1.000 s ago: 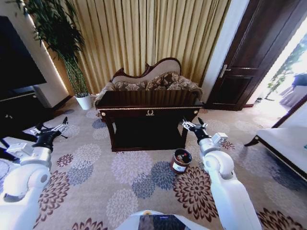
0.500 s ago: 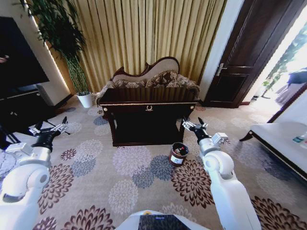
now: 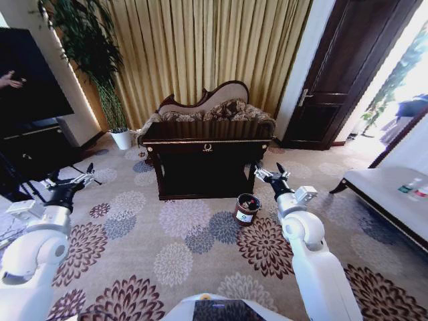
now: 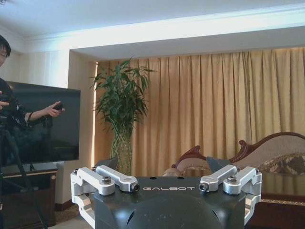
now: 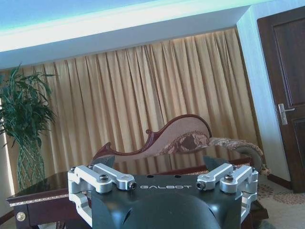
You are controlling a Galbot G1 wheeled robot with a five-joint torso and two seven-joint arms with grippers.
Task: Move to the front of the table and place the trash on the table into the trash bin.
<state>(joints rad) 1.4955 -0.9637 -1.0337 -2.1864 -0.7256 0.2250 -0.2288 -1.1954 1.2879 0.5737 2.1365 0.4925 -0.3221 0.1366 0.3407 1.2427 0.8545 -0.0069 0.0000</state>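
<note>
The dark glossy table point(image 3: 208, 148) with gold ornaments stands ahead at mid-distance, in front of a carved sofa. I see its top almost edge-on, and the trash on it is hidden from me. The small reddish-brown trash bin point(image 3: 247, 208) with a white label sits on the carpet by the table's front right leg. My left gripper point(image 3: 72, 180) is held up at the left, open and empty, far from the table. My right gripper point(image 3: 270, 172) is open and empty, raised just right of the bin. The table edge also shows past the left gripper point(image 4: 162, 164) and the right gripper point(image 5: 159, 160).
A patterned sofa point(image 3: 207, 107) stands behind the table against gold curtains. A white plant pot point(image 3: 122, 139) and a dark TV cabinet point(image 3: 30, 150) are at the left. At the right are a dark door point(image 3: 334, 80) and a white bench point(image 3: 388, 200). Flowered carpet lies between me and the table.
The whole picture has shifted: table and bin look smaller and farther, with more carpet in front, so the camera moved. Both arms keep their raised pose.
</note>
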